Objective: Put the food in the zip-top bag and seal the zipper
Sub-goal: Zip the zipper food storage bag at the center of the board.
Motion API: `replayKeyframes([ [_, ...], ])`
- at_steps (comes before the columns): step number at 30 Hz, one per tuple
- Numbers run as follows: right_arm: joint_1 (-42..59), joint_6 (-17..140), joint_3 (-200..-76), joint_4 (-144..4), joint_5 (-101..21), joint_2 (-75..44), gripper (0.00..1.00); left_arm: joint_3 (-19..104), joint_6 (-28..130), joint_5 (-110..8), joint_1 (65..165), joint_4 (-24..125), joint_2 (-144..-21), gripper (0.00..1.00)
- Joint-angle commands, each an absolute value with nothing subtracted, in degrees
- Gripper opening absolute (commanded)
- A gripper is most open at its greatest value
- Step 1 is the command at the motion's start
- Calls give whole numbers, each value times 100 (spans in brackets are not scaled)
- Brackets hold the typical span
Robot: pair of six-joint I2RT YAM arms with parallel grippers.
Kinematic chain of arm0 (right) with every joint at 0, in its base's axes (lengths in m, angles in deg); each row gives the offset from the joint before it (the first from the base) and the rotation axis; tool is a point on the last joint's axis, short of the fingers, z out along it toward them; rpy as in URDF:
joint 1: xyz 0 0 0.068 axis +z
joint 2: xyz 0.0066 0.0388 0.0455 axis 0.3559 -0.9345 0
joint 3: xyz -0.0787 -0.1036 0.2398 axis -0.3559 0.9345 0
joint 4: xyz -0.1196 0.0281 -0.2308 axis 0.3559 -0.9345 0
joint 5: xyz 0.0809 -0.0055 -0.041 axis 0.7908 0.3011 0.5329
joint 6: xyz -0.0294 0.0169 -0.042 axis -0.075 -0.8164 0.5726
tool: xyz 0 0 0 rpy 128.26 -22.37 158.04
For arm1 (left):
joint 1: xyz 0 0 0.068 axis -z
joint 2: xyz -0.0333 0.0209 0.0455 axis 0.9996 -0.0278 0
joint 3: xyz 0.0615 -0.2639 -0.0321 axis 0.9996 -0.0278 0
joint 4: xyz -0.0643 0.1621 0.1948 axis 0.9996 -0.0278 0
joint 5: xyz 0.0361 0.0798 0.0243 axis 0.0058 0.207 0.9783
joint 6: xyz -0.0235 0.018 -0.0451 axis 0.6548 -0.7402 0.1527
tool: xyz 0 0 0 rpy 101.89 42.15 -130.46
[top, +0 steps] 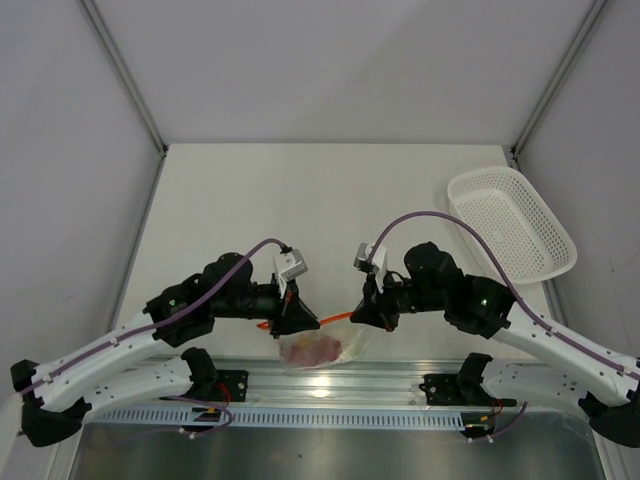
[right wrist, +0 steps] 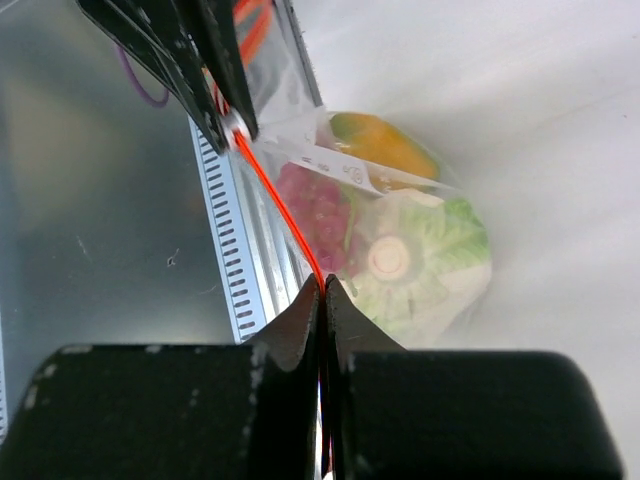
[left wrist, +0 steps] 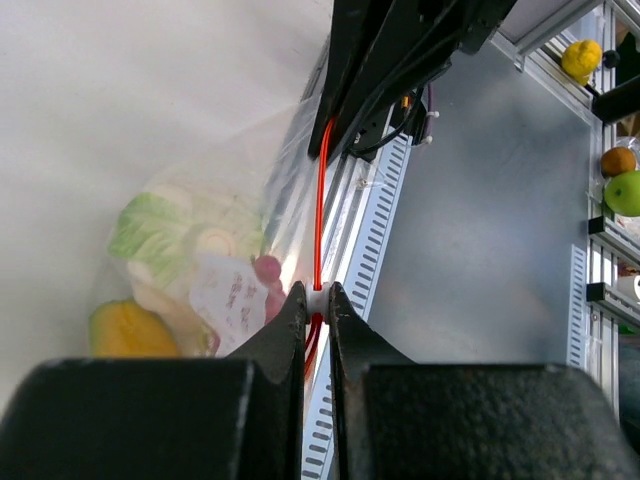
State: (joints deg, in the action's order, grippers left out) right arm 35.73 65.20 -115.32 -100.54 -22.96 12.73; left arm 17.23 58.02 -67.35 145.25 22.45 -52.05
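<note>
The clear zip-top bag [top: 322, 350] hangs between my two grippers near the table's front edge. The food is inside it: a yellow-orange fruit [left wrist: 128, 328], dark red grapes [right wrist: 318, 208], a green leafy piece [right wrist: 440, 240] and a whitish piece [left wrist: 215, 240]. The orange-red zipper [left wrist: 319, 200] runs taut between the grippers. My left gripper [left wrist: 317, 300] is shut on the zipper's white slider. My right gripper [right wrist: 323, 285] is shut on the zipper's other end. Both grippers also show in the top view, the left gripper [top: 296, 318] and the right gripper [top: 366, 312].
A white oval mesh basket [top: 510, 222] stands at the table's back right. A slotted metal rail [top: 340, 412] runs along the front edge below the bag. Other toy fruits [left wrist: 620, 180] sit beyond the rail in the left wrist view.
</note>
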Motion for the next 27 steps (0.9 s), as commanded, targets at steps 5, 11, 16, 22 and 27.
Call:
replayKeyframes([
  [5, 3444, 6575, -11535, -10437, -2860, 1606, 0, 1562, 5922, -6286, 14474, 1501, -4365, 1],
  [11, 3391, 6496, -11535, -10578, -3159, 1852, 0, 1544, 6159, -5794, 14474, 869, -3864, 3],
  [16, 3303, 6399, -11517, -10596, -3256, 2037, 0, 1518, 6379, -5434, 14474, 508, -3468, 4],
  [22, 3242, 6399, -11508, -10579, -3221, 2090, 0, 1614, 6705, -5047, 14474, 165, -3063, 7],
  [27, 3224, 6382, -11491, -10561, -3203, 2055, 0, 1623, 6933, -4862, 14474, -81, -2870, 8],
])
